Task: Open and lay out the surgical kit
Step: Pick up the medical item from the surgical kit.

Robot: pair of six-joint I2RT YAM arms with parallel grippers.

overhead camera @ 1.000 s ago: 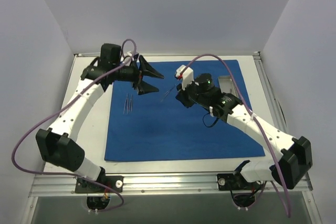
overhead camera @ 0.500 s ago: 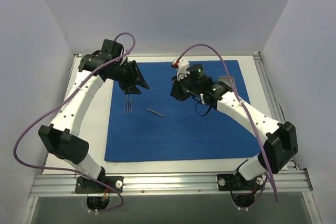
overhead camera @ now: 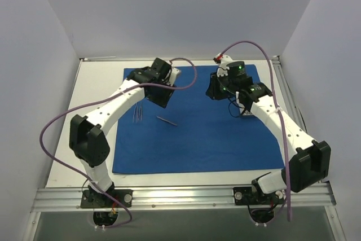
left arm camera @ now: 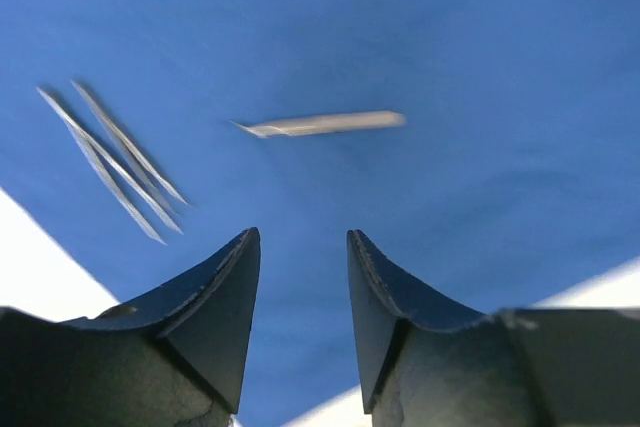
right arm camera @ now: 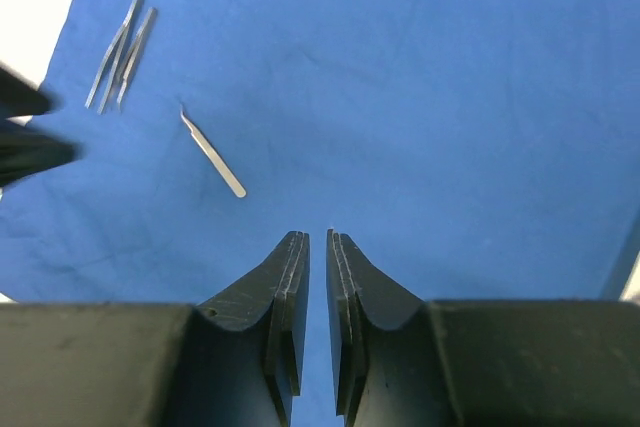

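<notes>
The royal-blue cloth lies spread flat on the table. A pair of thin silver tweezers lies near its left edge, and one slim silver tool lies just right of them. Both also show in the left wrist view, the tweezers and the slim tool, and in the right wrist view, the tweezers and the slim tool. My left gripper is open and empty above the cloth's far left part. My right gripper is shut and empty above the far right part.
Bare white table borders the cloth on the left and near sides. A grey edge shows at the right of the right wrist view. Walls close in the table on three sides.
The right gripper let the slim tool go onto the cloth and drew back to the far right. The left arm swung right, over the cloth's far left part.
</notes>
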